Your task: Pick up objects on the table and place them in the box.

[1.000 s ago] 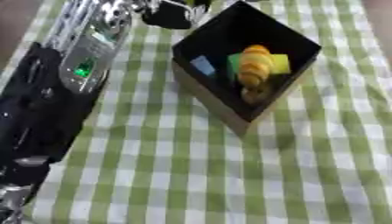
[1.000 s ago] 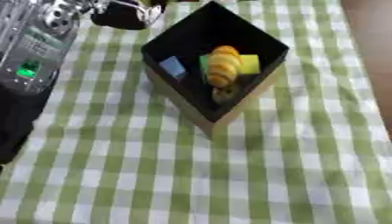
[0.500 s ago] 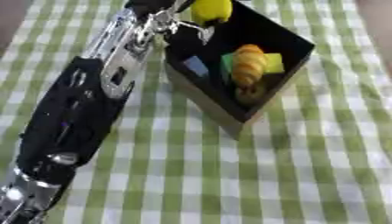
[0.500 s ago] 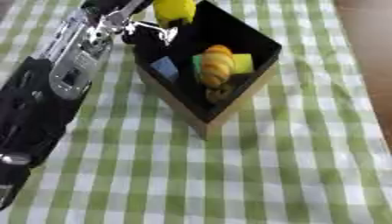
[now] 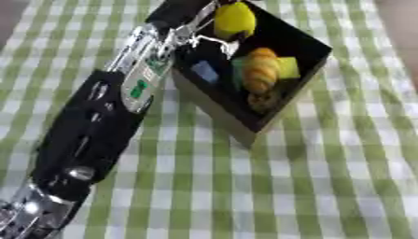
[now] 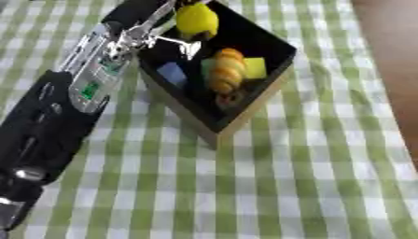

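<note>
- Overhead, a yellow fruit (image 5: 234,19) is held in the curled fingers of the left hand (image 5: 189,18).
- It is held above the black box (image 5: 287,101), over its far corner.
- A croissant-like pastry (image 5: 261,71) is seen inside.

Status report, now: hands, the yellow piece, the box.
Left hand shut on yellow fruit, over the box's far corner. Right hand not in view. Box already holds a croissant-like piece and a blue item. Nothing blocking the drop.
</note>
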